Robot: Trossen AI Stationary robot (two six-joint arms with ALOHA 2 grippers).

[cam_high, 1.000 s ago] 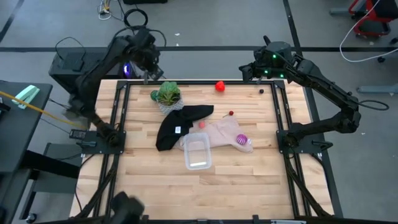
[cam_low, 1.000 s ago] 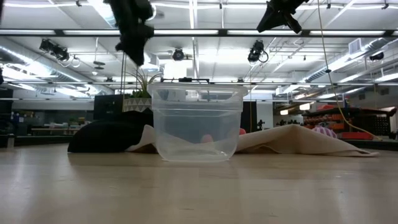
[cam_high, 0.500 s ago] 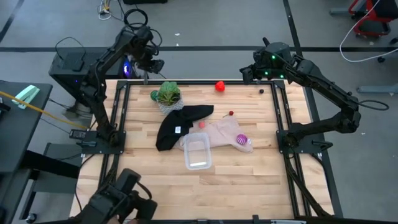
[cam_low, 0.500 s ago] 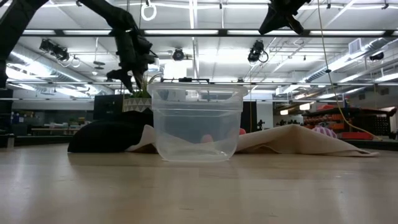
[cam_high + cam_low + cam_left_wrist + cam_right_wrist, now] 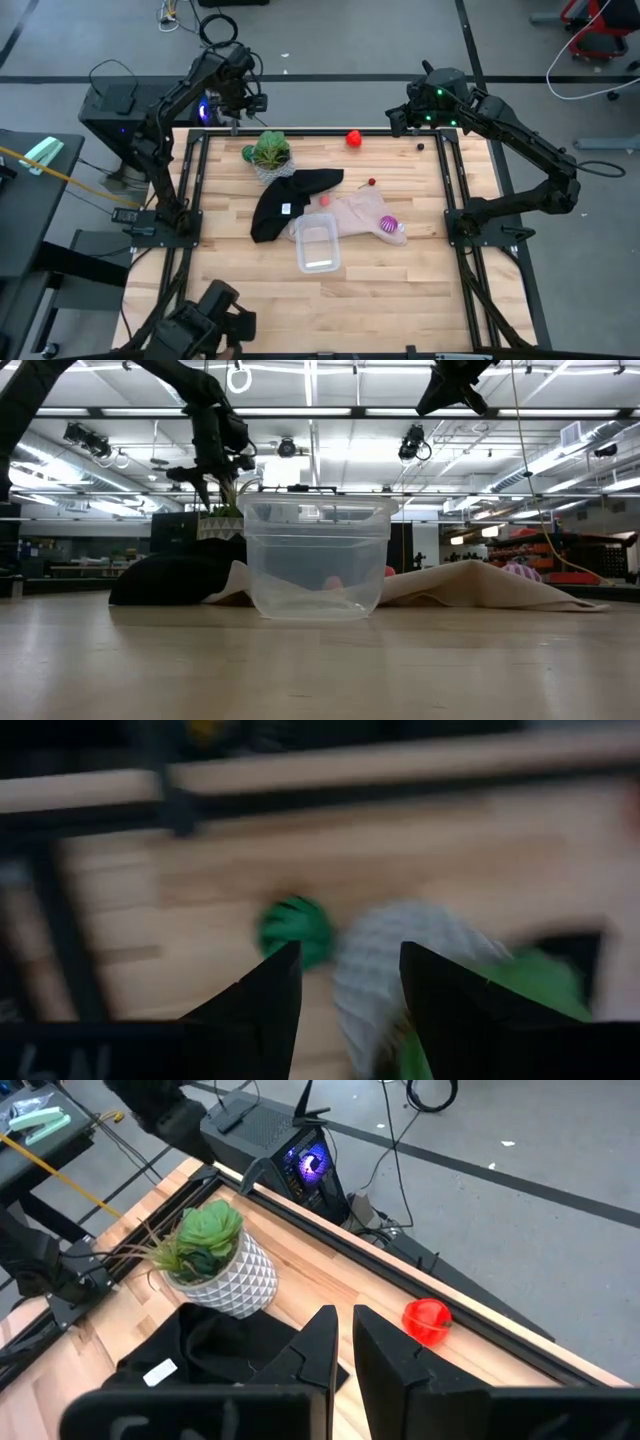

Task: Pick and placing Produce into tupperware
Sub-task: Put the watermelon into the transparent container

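While the left gripper (image 5: pixel 243 103) hangs above the table's far left edge with its 2 fingers (image 5: pixel 255 1005) spread apart and nothing between them, the green fruit (image 5: pixel 247 153) lies on the wood just beside the potted plant (image 5: pixel 270 152). Over the far right edge, the right gripper (image 5: pixel 397 115) holds its fingers nearly together and empty, with the red fruit (image 5: pixel 354 138) by the far rail. Near the table's middle, the tupperware (image 5: pixel 317 246) rests partly on the beige cloth (image 5: pixel 355 213), touching the black cloth (image 5: pixel 285 200); the purple-magenta fruit (image 5: pixel 388 224) sits on the beige cloth, and a pinkish fruit (image 5: pixel 325 200) lies at the cloths' meeting edge.
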